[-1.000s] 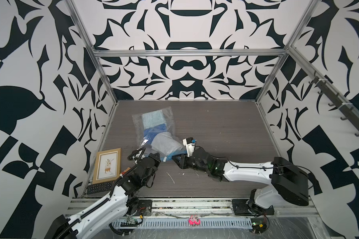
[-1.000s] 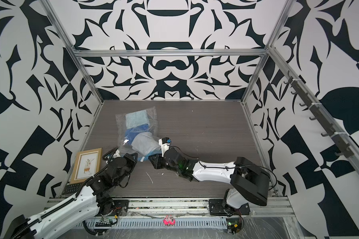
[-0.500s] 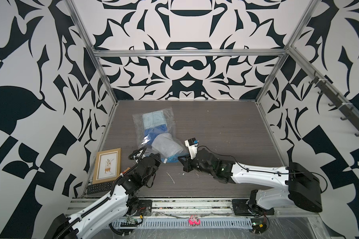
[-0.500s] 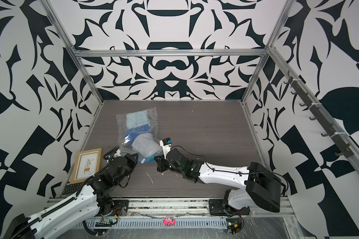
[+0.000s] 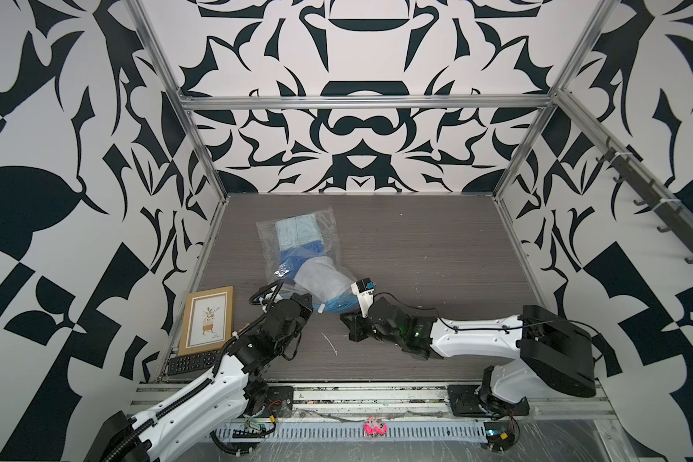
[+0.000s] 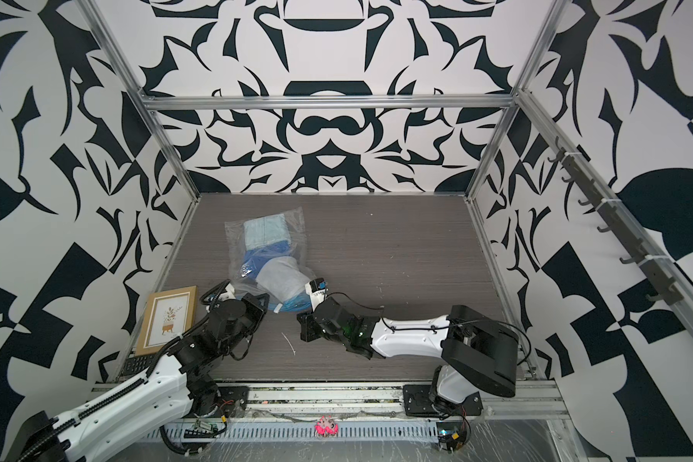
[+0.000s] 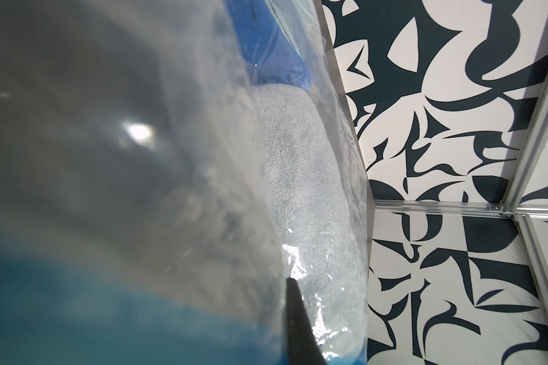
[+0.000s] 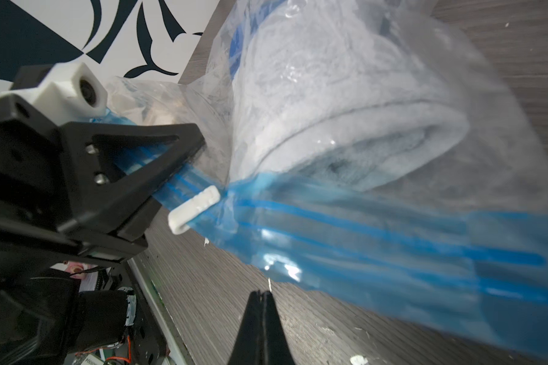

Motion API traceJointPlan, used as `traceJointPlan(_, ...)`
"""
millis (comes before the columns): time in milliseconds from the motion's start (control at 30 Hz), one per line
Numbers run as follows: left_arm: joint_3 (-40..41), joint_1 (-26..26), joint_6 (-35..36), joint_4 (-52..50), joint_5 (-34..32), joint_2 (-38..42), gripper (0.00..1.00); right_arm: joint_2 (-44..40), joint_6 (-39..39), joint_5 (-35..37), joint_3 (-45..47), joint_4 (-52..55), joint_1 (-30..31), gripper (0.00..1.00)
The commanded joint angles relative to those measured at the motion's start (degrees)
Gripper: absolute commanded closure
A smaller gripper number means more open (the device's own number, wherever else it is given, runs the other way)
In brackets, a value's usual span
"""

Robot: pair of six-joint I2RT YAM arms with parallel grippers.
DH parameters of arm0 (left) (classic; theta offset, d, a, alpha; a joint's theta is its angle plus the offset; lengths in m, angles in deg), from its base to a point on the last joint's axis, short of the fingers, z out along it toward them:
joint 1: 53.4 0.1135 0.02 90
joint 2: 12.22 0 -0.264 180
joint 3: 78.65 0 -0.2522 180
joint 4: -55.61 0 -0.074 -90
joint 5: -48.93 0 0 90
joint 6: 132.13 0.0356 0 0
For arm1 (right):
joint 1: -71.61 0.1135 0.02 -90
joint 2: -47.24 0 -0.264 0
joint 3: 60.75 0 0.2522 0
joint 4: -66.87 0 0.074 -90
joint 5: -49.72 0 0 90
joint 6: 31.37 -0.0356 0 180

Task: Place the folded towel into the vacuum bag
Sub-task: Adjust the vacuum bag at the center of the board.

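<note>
The vacuum bag (image 5: 293, 240) lies on the grey surface (image 5: 437, 248), left of centre in both top views. A pale folded towel (image 5: 323, 278) is already inside, near the blue zip strip (image 8: 361, 227); the other blue cloth deeper in is hard to make out. Left gripper (image 5: 305, 301): jaws pinching the strip beside a white slider (image 8: 194, 208), as the right wrist view shows. Right gripper (image 8: 260, 298): jaws pressed together, empty, just clear of the bag. The left wrist view is mostly blurred plastic. A framed picture (image 5: 211, 320) and a partly hidden remote (image 5: 189, 362) sit at lower left.
</note>
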Motion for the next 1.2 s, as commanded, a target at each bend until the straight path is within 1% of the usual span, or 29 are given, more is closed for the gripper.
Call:
traceJointPlan(0,-2.0,0.1,0.6,1.5,2.0,-0.2,1.00,-0.4,-1.2,3.6,-1.4,-5.0,0.2,1.00)
traceJointPlan(133,-1.4,0.1,0.5,1.0,2.3,0.4,1.00,-2.1,-1.2,5.0,-1.3,-5.1,0.3,1.00)
traceJointPlan(167,-1.2,0.1,0.3,1.0,2.2,0.7,1.00,-2.7,-1.2,7.2,-1.2,-4.8,0.3,1.00)
traceJointPlan(267,-0.9,0.1,0.3,0.9,2.3,0.9,1.00,-3.6,-1.2,7.8,-1.3,-3.5,0.3,1.00)
traceJointPlan(400,-1.1,0.1,0.3,1.4,2.8,0.4,1.00,-2.8,-1.2,8.3,-1.9,-3.3,0.2,1.00)
traceJointPlan(500,-1.8,0.2,1.4,1.3,3.0,1.0,1.00,-4.8,-1.4,10.6,-2.0,-1.3,0.1,0.82)
traceJointPlan(533,-2.4,0.5,3.0,0.7,3.4,1.5,1.00,-6.5,-1.6,11.5,-1.9,-0.1,0.1,0.74)
traceJointPlan(633,-6.7,3.5,9.4,-4.4,6.7,3.1,1.00,-12.9,-1.6,14.4,-1.9,6.6,-0.5,0.58)
traceJointPlan(700,-8.7,6.4,11.8,-6.2,10.0,4.1,1.00,-16.8,-1.9,15.0,-2.3,11.3,-1.6,0.50)
traceJointPlan(733,-9.0,8.5,12.1,-5.6,12.7,4.3,1.00,-18.6,-3.0,15.5,-2.4,14.4,-2.3,0.41)
traceJointPlan(833,-10.1,14.9,11.5,-3.3,21.8,3.0,1.00,-23.2,-7.5,14.0,-1.4,19.9,-5.7,0.19)
traceJointPlan(900,-11.1,17.3,11.0,-1.8,26.0,1.3,1.00,-25.9,-10.7,10.9,0.7,20.0,-8.9,0.18)
traceJointPlan(1000,-14.1,18.1,12.2,-0.5,30.1,-1.7,1.00,-28.0,-13.8,2.8,2.9,17.2,-14.1,0.18)
traceJointPlan(1033,-15.6,18.2,13.2,-0.6,31.2,-2.6,1.00,-28.0,-14.1,1.2,2.5,16.9,-15.0,0.17)
traceJointPlan(1067,-17.4,18.2,14.7,-0.8,32.4,-3.8,1.00,-27.7,-14.0,-0.1,1.5,16.6,-15.6,0.12)
traceJointPlan(1167,-21.3,18.2,16.7,-2.4,33.5,-5.9,1.00,-25.1,-13.7,-2.9,-1.8,15.9,-15.9,0.12)
